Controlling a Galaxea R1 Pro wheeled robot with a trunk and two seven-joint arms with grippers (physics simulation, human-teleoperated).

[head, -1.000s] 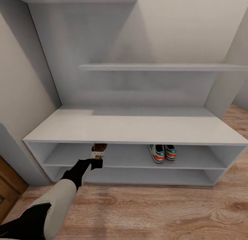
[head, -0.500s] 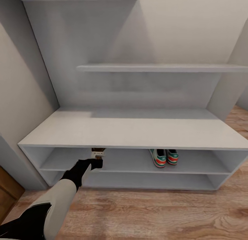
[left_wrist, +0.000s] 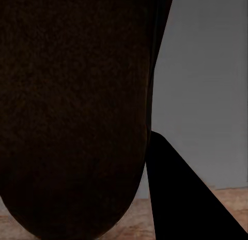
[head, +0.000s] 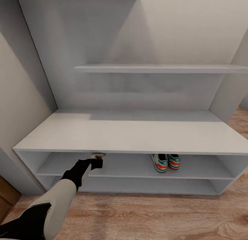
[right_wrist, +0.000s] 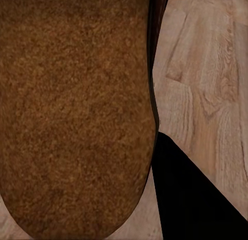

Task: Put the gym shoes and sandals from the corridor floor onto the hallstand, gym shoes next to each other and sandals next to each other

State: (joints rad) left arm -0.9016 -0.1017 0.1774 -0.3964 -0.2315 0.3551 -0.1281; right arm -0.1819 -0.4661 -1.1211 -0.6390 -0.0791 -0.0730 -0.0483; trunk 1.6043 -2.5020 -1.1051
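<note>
Your left jaws (head: 97, 160) reach under the hallstand (head: 131, 133) worktop edge into the upper tier, closed on a sandal (left_wrist: 72, 110) whose dark sole is very close to the left wrist cam. Right jaws grip the other sandal (right_wrist: 75, 110) over the corridor floor (right_wrist: 206, 79), as the right wrist cam shows. Both gym shoes (head: 166, 162) stand side by side in the same upper tier, well to the right of the left jaws.

My left arm (head: 57, 198): smooth pale-grey shell, black joint near the shoulder, black wrist tapering to a black gripper (head: 95, 163).
</note>
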